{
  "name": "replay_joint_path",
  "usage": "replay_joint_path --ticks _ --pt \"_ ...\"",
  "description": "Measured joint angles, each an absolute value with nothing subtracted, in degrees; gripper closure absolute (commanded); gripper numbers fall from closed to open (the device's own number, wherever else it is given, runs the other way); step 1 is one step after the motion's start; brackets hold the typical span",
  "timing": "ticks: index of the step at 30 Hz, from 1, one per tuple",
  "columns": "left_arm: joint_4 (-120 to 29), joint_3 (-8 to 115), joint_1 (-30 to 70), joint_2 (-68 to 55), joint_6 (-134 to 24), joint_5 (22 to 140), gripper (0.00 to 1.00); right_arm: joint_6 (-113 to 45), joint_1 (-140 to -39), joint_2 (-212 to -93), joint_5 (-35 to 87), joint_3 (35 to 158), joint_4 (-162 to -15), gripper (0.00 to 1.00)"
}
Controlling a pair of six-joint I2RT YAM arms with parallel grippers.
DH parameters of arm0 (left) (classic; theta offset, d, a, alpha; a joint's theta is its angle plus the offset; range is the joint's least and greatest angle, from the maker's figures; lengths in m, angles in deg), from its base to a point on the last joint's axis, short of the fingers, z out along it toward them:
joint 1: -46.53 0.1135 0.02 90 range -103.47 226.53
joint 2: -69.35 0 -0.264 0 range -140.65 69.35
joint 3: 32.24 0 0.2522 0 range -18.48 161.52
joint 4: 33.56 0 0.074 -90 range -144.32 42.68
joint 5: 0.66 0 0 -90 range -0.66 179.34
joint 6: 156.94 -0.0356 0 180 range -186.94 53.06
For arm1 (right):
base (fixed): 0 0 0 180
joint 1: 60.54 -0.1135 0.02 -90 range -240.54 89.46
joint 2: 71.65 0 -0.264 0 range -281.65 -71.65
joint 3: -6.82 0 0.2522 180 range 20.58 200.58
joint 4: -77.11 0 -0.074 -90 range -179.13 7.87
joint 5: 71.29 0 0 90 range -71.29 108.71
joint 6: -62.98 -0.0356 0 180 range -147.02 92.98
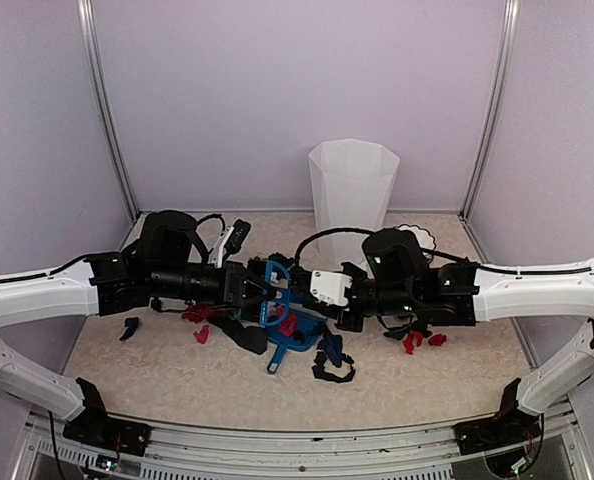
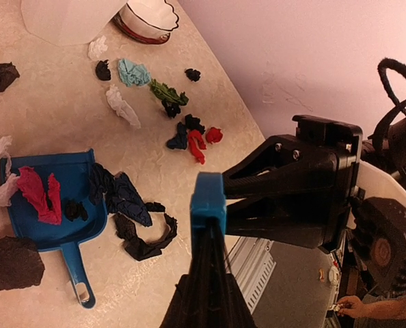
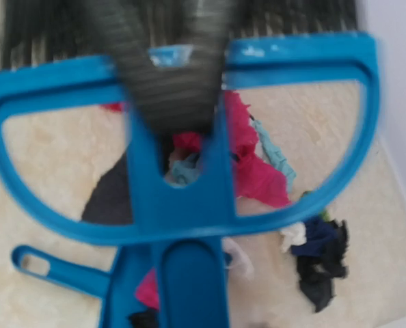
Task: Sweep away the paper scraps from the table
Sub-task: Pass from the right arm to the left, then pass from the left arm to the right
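A blue brush (image 1: 276, 286) hangs above the table (image 1: 177, 372) between both arms. My left gripper (image 2: 208, 239) is shut on the brush's blue frame (image 2: 208, 202); its dark finger (image 3: 169, 89) shows clamped on the frame's top. My right gripper (image 1: 299, 293) is at the brush's other end. The handle (image 3: 189, 287) runs down to its jaws, which are hidden and blurred. The blue dustpan (image 2: 52, 205) lies below with pink paper scraps (image 2: 39, 195) in it. More scraps lie around: red (image 1: 414, 342), dark (image 2: 124, 198), teal and green (image 2: 133, 72).
A tall white bin (image 1: 352, 185) stands at the back of the table. A white scalloped bowl (image 2: 147, 17) sits beside it. The metal front edge (image 1: 307, 440) runs along the near side. Purple walls enclose the cell.
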State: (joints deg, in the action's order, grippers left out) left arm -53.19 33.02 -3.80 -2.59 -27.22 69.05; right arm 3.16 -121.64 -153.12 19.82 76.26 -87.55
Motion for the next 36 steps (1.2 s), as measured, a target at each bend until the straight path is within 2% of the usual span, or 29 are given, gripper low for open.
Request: replay_joint_path --ticks 4,9,18,24,30,36 --pt "-52.7 32.6 -3.8 -1.0 -27.7 69.2 1.00 0.2 -121.6 -151.8 18.8 76.3 -87.7 0.39" --pt "-52.1 31.1 -3.6 2.3 -28.2 70.7 1.00 -6.3 -120.7 -148.4 18.6 74.6 -89.3 0.30" --pt "-50.7 27.1 0.1 6.5 -29.2 73.6 1.00 -23.1 -118.2 -144.2 20.5 68.6 -96.5 0.21" --pt "-49.4 27.0 0.5 10.7 -31.0 75.2 1.00 -35.5 -112.3 -141.6 26.1 64.6 -101.2 0.14" --pt "-46.6 26.4 0.5 12.6 -33.1 75.0 1.00 -43.5 -110.0 -140.4 30.6 62.3 -105.4 0.12" --pt "-42.4 26.1 0.5 12.3 -34.2 72.6 1.00 -48.8 -109.9 -137.6 35.1 59.8 -110.6 0.05"
